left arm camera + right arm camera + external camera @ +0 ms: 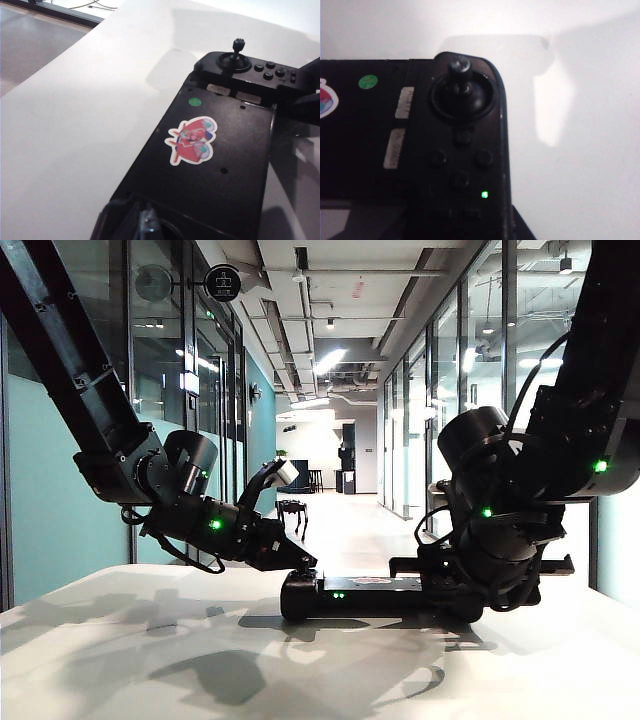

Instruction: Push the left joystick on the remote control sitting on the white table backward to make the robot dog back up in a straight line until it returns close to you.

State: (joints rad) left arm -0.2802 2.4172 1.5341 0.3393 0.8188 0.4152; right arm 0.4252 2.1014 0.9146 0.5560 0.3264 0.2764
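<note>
The left tool [300,562] sits on the left end of the remote control [365,592]; it is fully shut. The right tool [455,585] covers the right end, grip unclear. The controller lies on the white table [150,640]; the robot dog [292,512] stands down the corridor.

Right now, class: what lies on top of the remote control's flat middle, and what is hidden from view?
On the remote control sit a reddish sticker and a green dot. The left gripper covers its left end, hiding the left joystick; the right gripper covers the other.
</note>
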